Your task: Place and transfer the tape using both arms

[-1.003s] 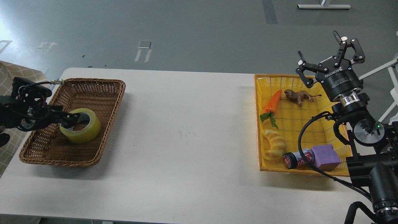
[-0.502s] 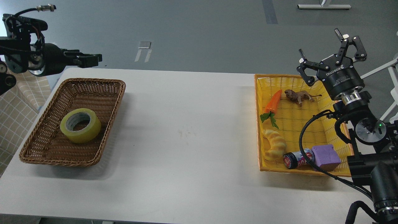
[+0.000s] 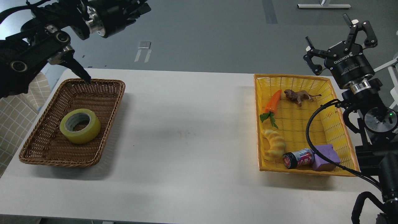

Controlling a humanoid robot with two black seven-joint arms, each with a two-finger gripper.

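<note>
1. On the white table (image 3: 186,130), two baskets sit well apart: a brown wicker one (image 3: 102,90) at left, a yellow one (image 3: 264,165) at right.
2. Tape (image 3: 80,125) lies flat on the wicker basket floor, core hole facing up, nothing else in with it. Neither arm touches it.
3. Handling, my judgement: roll looks light and stiff, the glossy outer wrap likely slippery. Grey-white core looks like the less slippery surface. Best hold would be one finger inside the core, one outside on the wall, pinching across the ring; a squeeze across the whole width also looks workable if the claw opens wide enough.
4. Left gripper (image 3: 136,7) is raised high above the table's far left corner, pointing right, dark and cut off by the frame edge. Cannot tell whether its fingers are apart or together.
5. Right gripper (image 3: 339,39) is held up beyond the far right corner of the yellow basket, fingers spread apart, holding nothing.
6. Yellow basket holds a carrot (image 3: 273,101), a lion figure (image 3: 298,95), a croissant toy (image 3: 274,143), a can (image 3: 297,158) on its side and a purple block (image 3: 325,157) touching the can.
</note>
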